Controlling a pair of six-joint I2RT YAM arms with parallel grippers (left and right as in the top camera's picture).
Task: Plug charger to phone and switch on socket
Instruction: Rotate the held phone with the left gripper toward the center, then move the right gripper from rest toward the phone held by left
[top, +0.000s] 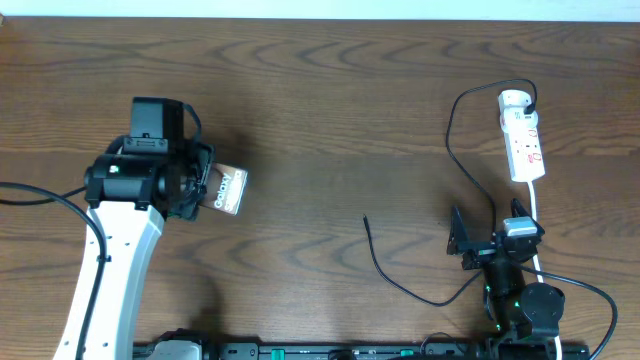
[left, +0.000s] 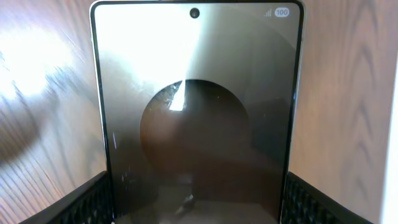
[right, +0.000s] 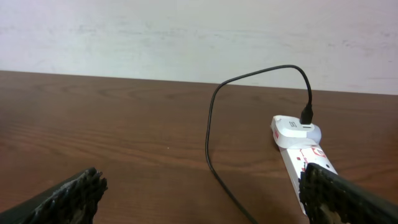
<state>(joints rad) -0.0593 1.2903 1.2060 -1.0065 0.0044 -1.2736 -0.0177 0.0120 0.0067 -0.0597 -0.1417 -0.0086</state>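
Observation:
The phone (top: 229, 190) is held off the left side of the table, tilted, in my left gripper (top: 210, 186). In the left wrist view the phone (left: 199, 93) fills the frame, and both black fingers (left: 93, 199) press against its long edges. The white socket (top: 522, 135) lies at the far right. The charger (top: 452, 130) has its black plug in the strip's far end, and its cable loops down the table to a free tip (top: 366, 219). My right gripper (top: 490, 238) stands open just short of the strip, beside the cable. In the right wrist view the socket (right: 298, 149) and charger (right: 211, 124) lie ahead of my right gripper (right: 208, 199).
The strip's white cord (top: 537, 205) runs down past the right gripper. Thicker black arm cables (top: 590, 290) trail at the front right, and another crosses at the left edge (top: 40, 195). A pale wall (right: 186, 31) backs the wooden table (top: 330, 120).

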